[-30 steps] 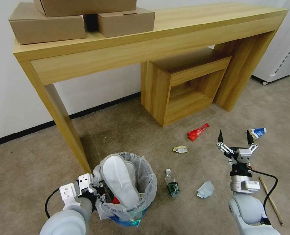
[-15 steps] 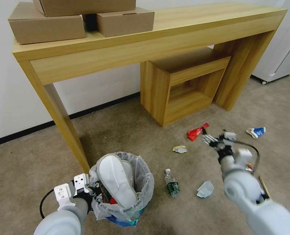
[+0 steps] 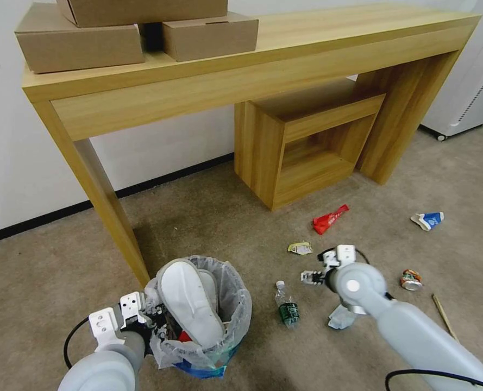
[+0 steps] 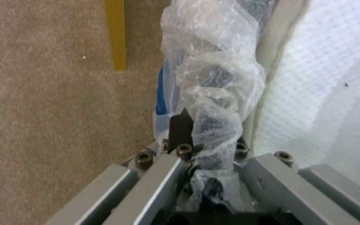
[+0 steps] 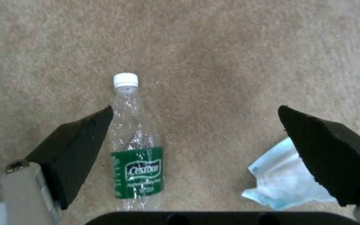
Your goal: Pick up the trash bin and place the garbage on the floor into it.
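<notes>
Trash bin [image 3: 203,315], held by my left end effector [image 4: 207,147]; my right end effector [image 5: 197,147], wide, is hovering over the bottle [image 5: 136,147]; next: centre, descend.

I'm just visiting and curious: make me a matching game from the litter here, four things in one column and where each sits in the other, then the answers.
Things:
1. white slipper
2. clear bottle
3. red wrapper
4. crushed can

Places:
A. carpet near the wooden cubby
B. upright in the trash bin
C. carpet beside the wooden stick
D. below the open right tool

Pairs: 1-B, 2-D, 3-A, 4-C
</notes>
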Robot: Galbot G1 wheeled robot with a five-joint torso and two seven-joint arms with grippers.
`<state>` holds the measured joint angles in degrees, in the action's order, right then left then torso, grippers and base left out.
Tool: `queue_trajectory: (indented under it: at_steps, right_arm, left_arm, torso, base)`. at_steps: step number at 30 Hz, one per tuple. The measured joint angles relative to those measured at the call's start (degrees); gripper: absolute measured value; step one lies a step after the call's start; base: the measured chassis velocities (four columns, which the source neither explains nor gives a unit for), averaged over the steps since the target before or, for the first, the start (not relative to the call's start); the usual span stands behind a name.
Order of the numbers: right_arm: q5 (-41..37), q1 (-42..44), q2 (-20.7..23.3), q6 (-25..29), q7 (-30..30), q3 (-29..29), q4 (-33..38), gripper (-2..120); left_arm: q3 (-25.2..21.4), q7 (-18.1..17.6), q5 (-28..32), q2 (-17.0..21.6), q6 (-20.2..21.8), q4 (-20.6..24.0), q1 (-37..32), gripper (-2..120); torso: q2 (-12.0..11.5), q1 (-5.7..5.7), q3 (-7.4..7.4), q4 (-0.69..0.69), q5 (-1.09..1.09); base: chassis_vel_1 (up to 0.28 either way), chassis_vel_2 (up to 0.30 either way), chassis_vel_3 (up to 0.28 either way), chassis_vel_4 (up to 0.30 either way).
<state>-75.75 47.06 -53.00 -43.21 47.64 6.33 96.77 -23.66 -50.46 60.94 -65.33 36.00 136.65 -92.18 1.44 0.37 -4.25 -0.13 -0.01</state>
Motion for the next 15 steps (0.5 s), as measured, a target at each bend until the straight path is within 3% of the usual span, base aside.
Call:
queue_trajectory:
  at_steps: [5,15]
  right_arm:
    - [1.24,-3.11,-2.50,0.20,0.63,4.23,-4.07,100]
    - [5.34,-1.15,-6.65,0.69,0.90,6.12,-9.74,100]
  left_arm:
    - [0.02,-0.07,-0.33,-0.30,0.00,-0.37,0.01,0]
    - [0.55,-0.27,-0.32,-0.50,0.02,-0.77,0.18,0]
  torso:
    - [0.00,0.00,0.00,0.01,0.00]
    - [0.00,0.00,0.00,0.00,0.01]
  base:
    - [0.000,0.000,0.000,0.000]
    - [0.000,0.000,0.000,0.000]
